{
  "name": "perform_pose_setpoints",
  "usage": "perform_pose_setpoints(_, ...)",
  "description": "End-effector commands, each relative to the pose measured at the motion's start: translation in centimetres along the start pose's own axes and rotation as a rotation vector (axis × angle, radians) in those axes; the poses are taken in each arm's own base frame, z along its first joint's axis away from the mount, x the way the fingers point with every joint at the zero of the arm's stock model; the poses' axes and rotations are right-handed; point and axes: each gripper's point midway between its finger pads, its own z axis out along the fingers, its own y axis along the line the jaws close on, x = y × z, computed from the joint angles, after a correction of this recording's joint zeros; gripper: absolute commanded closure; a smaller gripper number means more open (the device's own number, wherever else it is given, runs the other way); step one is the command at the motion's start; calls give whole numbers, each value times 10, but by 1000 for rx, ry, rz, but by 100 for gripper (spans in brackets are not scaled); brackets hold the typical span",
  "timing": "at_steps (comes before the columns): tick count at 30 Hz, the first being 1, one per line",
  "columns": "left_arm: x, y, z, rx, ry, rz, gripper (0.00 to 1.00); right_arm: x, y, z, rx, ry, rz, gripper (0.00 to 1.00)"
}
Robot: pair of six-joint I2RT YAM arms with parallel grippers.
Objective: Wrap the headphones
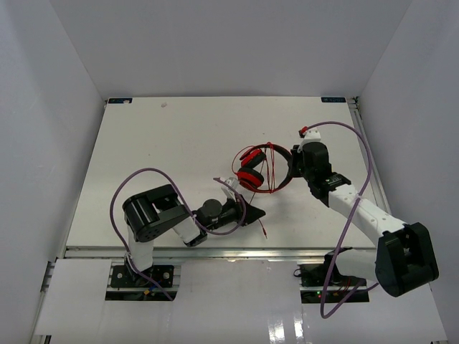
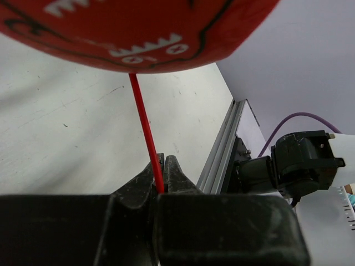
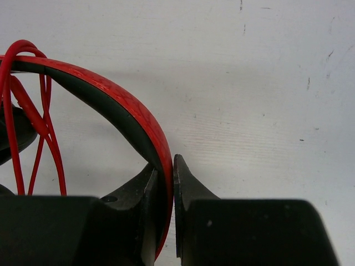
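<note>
The red headphones (image 1: 259,168) with a black-lined headband lie right of the table's middle, with the thin red cable (image 1: 269,172) looped several times across the band. My right gripper (image 3: 165,166) is shut on the headband (image 3: 133,111); in the top view it (image 1: 292,166) sits at the band's right side. My left gripper (image 2: 164,166) is shut on the red cable (image 2: 143,127) just below a red ear cup (image 2: 133,30) that fills the top of its view. In the top view the left gripper (image 1: 233,192) is at the lower-left ear cup (image 1: 249,179). A loose cable end (image 1: 264,229) trails toward the front edge.
White table (image 1: 158,150) with white walls on three sides. An aluminium rail (image 1: 237,252) runs along the front edge, also in the left wrist view (image 2: 222,149). Purple robot cables (image 1: 358,143) arc over both arms. The right arm's base (image 2: 299,160) shows in the left wrist view.
</note>
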Motion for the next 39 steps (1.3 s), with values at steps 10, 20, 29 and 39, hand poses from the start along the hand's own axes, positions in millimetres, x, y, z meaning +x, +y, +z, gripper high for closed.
perform_pose_setpoints(10,-23,-26,39,24,-48,-24,86,-30,4,58,83,1,196,92)
perform_pose_setpoints(20,-15,-9,63,-61,-2,-65,71,-7,0,66,110,-3,101,92)
perform_pose_setpoints(29,6,-4,58,-50,77,-107,59,17,-5,73,97,30,7,92)
perform_pose_setpoints(39,18,-15,13,-46,170,-71,32,32,1,73,18,66,-66,60)
